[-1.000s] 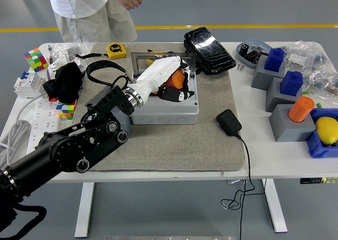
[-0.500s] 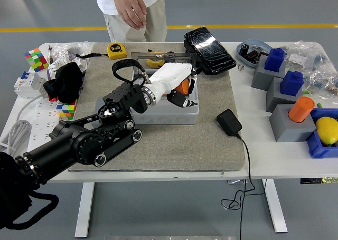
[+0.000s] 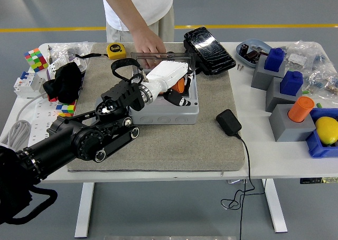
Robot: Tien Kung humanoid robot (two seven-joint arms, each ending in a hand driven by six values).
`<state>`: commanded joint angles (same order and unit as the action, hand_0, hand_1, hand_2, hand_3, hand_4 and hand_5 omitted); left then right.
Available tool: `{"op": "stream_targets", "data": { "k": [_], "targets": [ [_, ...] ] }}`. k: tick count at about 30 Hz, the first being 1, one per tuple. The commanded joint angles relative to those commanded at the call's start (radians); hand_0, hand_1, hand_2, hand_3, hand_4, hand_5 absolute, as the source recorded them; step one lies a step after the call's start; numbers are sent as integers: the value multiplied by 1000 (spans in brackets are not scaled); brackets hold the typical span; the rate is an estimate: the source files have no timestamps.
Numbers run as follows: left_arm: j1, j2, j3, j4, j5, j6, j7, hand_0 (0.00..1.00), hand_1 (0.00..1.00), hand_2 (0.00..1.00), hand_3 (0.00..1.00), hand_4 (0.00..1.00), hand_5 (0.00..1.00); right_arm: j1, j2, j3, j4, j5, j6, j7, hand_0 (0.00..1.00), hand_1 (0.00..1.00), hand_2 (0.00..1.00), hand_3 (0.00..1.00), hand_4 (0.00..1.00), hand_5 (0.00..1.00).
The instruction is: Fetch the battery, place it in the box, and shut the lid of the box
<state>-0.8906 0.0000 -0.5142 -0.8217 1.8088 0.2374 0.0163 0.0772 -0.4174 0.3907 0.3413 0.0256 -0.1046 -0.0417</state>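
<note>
A grey box (image 3: pixel 168 112) stands open on the felt mat (image 3: pixel 206 145), its clear lid (image 3: pixel 138 59) standing raised at its back edge. My left hand (image 3: pixel 176 90), white-shelled with black fingers, reaches into the box from the left. Its fingers are curled on an orange battery (image 3: pixel 180 85), which is partly hidden under the palm. Whether the battery rests on the box floor I cannot tell. A person stands at the far side, and one of the person's hands (image 3: pixel 149 41) is down on the lid's far edge. My right arm does not show.
A black adapter (image 3: pixel 228 121) with its cable lies right of the box. Behind the box sit a black device (image 3: pixel 209 50) and a yellow tape measure (image 3: pixel 116 50). Grey blocks with blue and orange caps (image 3: pixel 301 109) and a lemon (image 3: pixel 327 130) stand right; cubes and a black cloth (image 3: pixel 64 82) lie left.
The person has stepped right and lowered a hand onto the lid's far edge. My left arm moved down a little, keeping its hand with the battery inside the box.
</note>
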Motion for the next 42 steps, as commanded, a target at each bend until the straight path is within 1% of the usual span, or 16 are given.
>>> {"op": "stream_targets", "data": {
  "k": [1, 6, 7, 12, 13, 18, 20, 24, 33, 36, 39, 42],
  "targets": [
    [0, 0, 0, 2, 0, 1, -2, 416, 472, 441, 553, 998, 90, 0, 0, 0, 0, 0, 0, 0, 583, 594, 570, 545, 921, 481],
    [0, 0, -2, 12, 6, 0, -1, 416, 472, 441, 553, 998, 90, 1, 1, -1, 0, 0, 0, 0, 583, 594, 570, 545, 921, 481],
    [0, 0, -2, 14, 6, 0, 0, 552, 610, 510, 646, 998, 97, 1, 0, 0, 0, 0, 0, 0, 583, 594, 570, 545, 921, 480],
    [2, 0, -5, 22, 4, -5, 4, 552, 610, 510, 646, 998, 97, 1, -1, 1, 1, -2, 0, 0, 583, 594, 570, 545, 921, 480],
    [3, 0, -5, 21, 3, -5, 3, 546, 610, 508, 665, 998, 105, 1, -1, 1, 1, -2, -1, -1, 583, 594, 570, 545, 921, 480],
    [8, 0, -17, 6, 2, -5, 1, 546, 610, 508, 665, 998, 105, 1, 0, 2, 1, -2, -1, 0, 583, 594, 570, 545, 921, 480],
    [13, 0, -25, -6, 3, -7, 1, 550, 621, 514, 679, 998, 117, 1, 1, 2, 2, -3, 0, 0, 583, 594, 570, 545, 919, 479],
    [31, 0, -50, -50, 3, -13, 4, 550, 621, 514, 679, 998, 117, 1, 0, 5, 2, -6, -1, 0, 583, 594, 570, 545, 919, 479],
    [91, 0, -140, -214, 13, -32, 16, 528, 611, 523, 687, 998, 136, 0, 0, 9, 1, -7, 0, -1, 583, 594, 571, 545, 920, 476],
    [110, 1, -172, -256, 14, -32, 15, 528, 611, 523, 687, 998, 136, -1, 1, 11, 1, -9, 0, 0, 583, 594, 571, 545, 920, 476],
    [130, 14, -213, -289, 17, -32, 14, 522, 608, 523, 683, 998, 148, -1, 1, 13, 2, -10, -1, 0, 584, 594, 571, 545, 920, 476],
    [145, 27, -254, -304, 18, -25, 10, 522, 608, 523, 683, 998, 148, -2, 1, 13, 2, -11, -1, 0, 584, 594, 571, 545, 920, 476]
  ]
}}
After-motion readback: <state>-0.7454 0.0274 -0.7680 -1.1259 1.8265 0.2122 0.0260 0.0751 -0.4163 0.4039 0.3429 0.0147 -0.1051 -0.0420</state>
